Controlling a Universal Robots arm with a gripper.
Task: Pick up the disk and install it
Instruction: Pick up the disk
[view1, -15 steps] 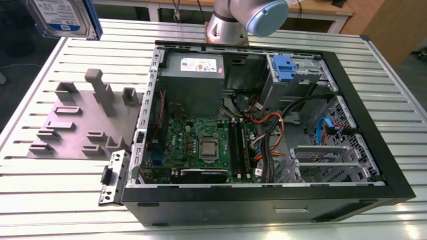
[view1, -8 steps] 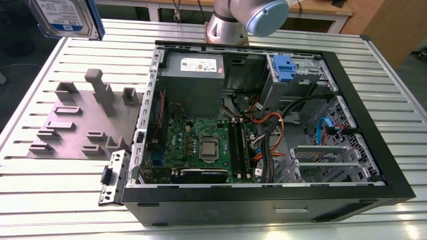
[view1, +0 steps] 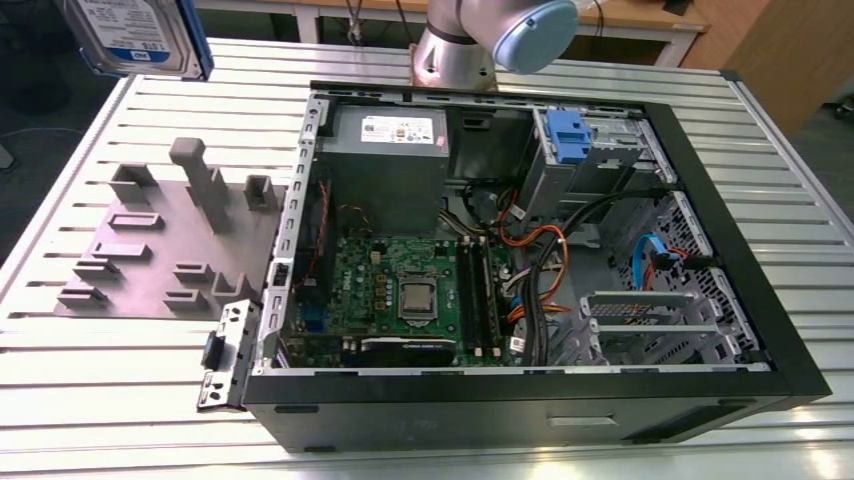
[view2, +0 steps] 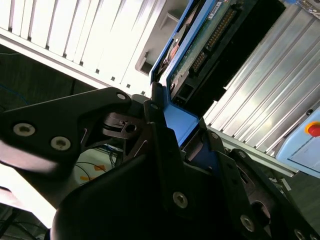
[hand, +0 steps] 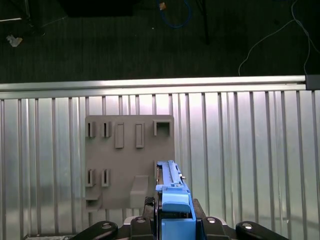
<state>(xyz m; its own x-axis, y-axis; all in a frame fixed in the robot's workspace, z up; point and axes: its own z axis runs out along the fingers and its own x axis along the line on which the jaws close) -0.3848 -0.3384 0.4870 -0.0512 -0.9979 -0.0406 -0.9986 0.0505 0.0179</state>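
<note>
The disk (view1: 134, 35) hangs high over the table's far corner at the exterior view's left, upright, its white-and-blue label facing the camera and blue rails on its edges. In the second wrist view my gripper (view2: 172, 117) is shut on the disk's (view2: 200, 45) blue carrier, black fingers (view2: 160, 150) pressing both sides, with the drive's circuit side and connector showing. In the first wrist view the disk (hand: 172, 192) appears edge-on between the gripper's (hand: 172, 222) jaws, above the grey fixture plate (hand: 130, 160).
An open black computer case (view1: 747, 250) lies on the slatted metal table (view1: 107, 400), with a green motherboard (view1: 400, 290), a grey power supply (view1: 387, 150) and a blue drive bay (view1: 567, 135). The grey fixture plate (view1: 147, 250) sits beside it. The arm's base (view1: 461, 55) stands behind.
</note>
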